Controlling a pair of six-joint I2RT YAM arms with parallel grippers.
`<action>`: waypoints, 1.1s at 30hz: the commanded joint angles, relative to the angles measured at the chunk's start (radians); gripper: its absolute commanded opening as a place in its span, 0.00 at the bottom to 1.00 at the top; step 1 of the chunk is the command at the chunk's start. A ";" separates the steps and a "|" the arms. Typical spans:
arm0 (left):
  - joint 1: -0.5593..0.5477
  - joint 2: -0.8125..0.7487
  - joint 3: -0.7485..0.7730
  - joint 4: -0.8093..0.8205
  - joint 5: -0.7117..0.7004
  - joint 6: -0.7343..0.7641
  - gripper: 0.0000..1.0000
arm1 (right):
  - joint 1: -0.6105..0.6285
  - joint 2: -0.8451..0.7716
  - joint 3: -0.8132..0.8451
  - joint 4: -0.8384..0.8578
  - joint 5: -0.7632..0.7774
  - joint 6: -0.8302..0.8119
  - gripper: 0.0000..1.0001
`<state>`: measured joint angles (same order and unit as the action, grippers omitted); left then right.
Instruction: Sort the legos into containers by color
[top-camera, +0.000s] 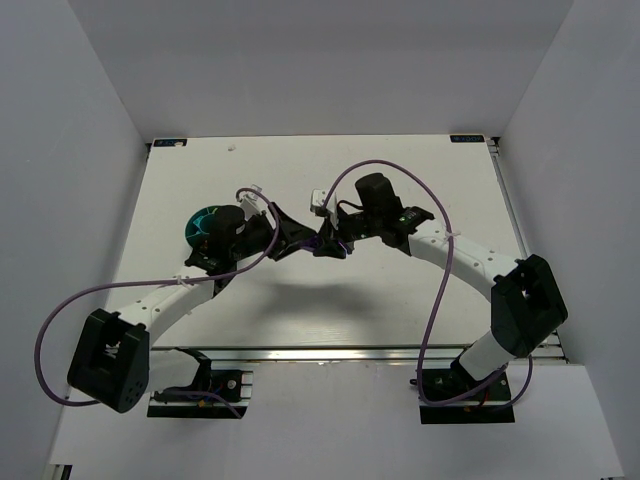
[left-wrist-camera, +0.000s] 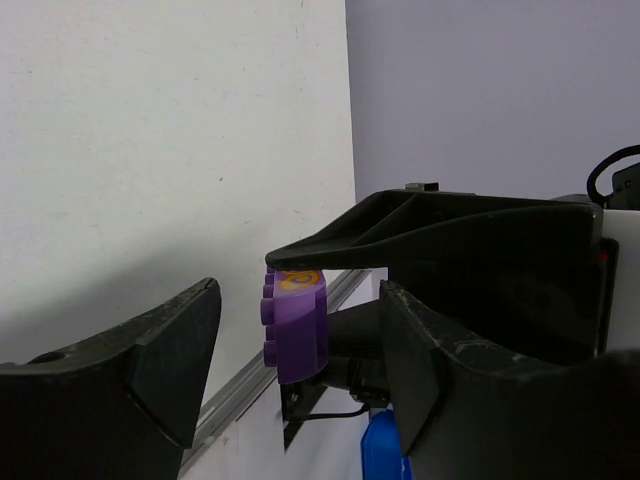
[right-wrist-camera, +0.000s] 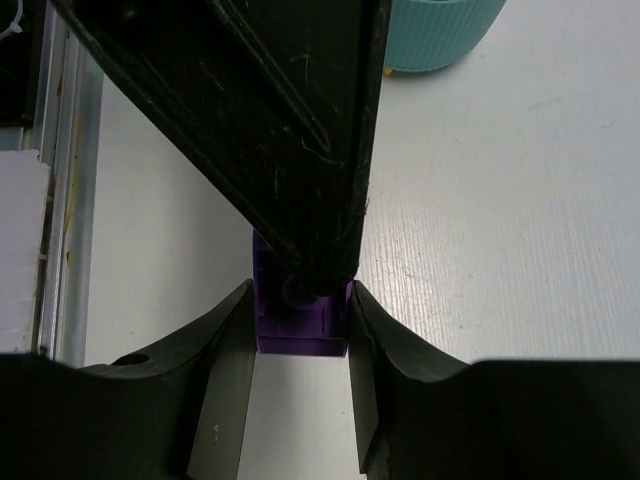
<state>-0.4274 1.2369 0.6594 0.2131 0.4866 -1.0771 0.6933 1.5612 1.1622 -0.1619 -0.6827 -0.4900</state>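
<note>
Sitting pinched between fingers of right gripper (right-wrist-camera: 298, 312): purple brick (right-wrist-camera: 300, 335), over mid-table (right-wrist-camera: 500, 220). Orange spot on brick's upper end in left wrist view. Right jaws narrow, clamped on brick's sides. Left gripper (left-wrist-camera: 300, 298) wide open, fingers either side of brick; contact unclear. One left finger crosses over brick in right wrist view. Teal bowl (top-camera: 203, 222) off to left, partly under left arm.

Purple lego (right-wrist-camera: 300, 330), ribbed teal bowl (right-wrist-camera: 440, 35), black right claw (right-wrist-camera: 298, 300), white table (right-wrist-camera: 500, 200)
</note>
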 joint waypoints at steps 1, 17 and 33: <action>-0.007 -0.002 0.031 0.005 0.004 0.009 0.72 | -0.002 -0.021 0.024 0.019 -0.035 0.001 0.00; -0.017 0.027 0.132 -0.152 0.006 0.107 0.01 | -0.002 -0.032 0.014 0.038 0.011 0.021 0.89; 0.280 0.012 0.545 -0.985 -0.640 0.508 0.00 | -0.081 -0.102 -0.065 -0.033 0.094 -0.055 0.23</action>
<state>-0.1547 1.2419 1.1294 -0.6113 0.0231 -0.6640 0.6239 1.5009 1.1004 -0.1814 -0.5789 -0.5426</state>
